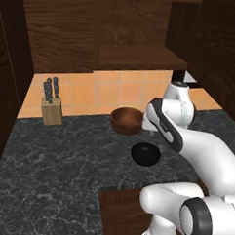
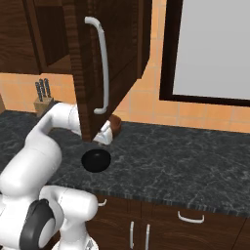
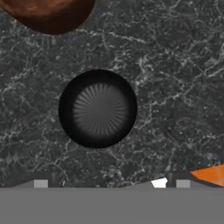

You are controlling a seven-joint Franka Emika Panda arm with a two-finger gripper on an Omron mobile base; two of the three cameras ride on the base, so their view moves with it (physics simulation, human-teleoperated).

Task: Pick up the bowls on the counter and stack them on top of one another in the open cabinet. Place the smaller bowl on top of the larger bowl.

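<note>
The smaller bowl, glossy black, stands upright on the counter, straight below the hand. My gripper hangs above it, open, its two fingertips far apart with nothing between them. The black bowl also lies just in front of the arm, and in the right base view the bowl sits below the hand. The larger bowl, reddish-brown wood, rests on the counter just behind the black one, its edge at the top of the hand view. The open cabinet's shelf is above and behind both.
A light wooden knife block stands at the back left by the tiled wall. The open cabinet door with a white handle hangs over the arm and hides part of the hand. A window is to the right.
</note>
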